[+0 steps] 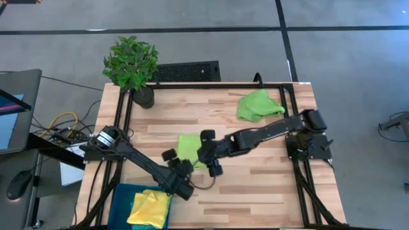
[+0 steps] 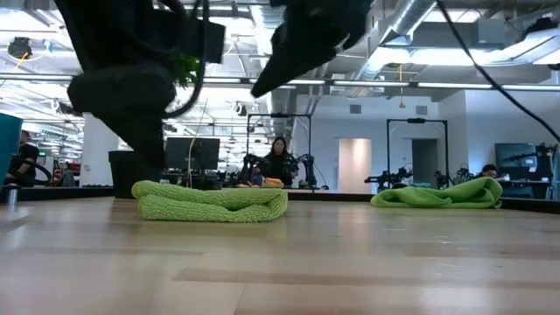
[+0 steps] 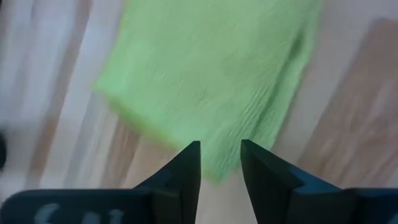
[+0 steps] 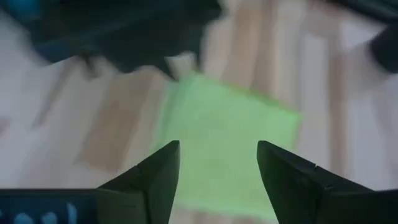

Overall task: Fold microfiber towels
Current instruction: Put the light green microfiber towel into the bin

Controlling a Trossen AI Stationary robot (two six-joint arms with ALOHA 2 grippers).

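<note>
Folded green towel [image 1: 188, 148] lies mid-table, flat. Right gripper [image 4: 217, 163] hovers just above it, fingers spread, holding nothing. Left gripper [image 3: 221, 163] beside the towel's near edge, fingers parted, empty. Second green towel [image 1: 259, 105] at far right.

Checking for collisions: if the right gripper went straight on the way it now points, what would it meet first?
Most likely the folded lime green microfiber towel on the wooden table; the right gripper, open, points down at it. The gap between them is unclear.
</note>
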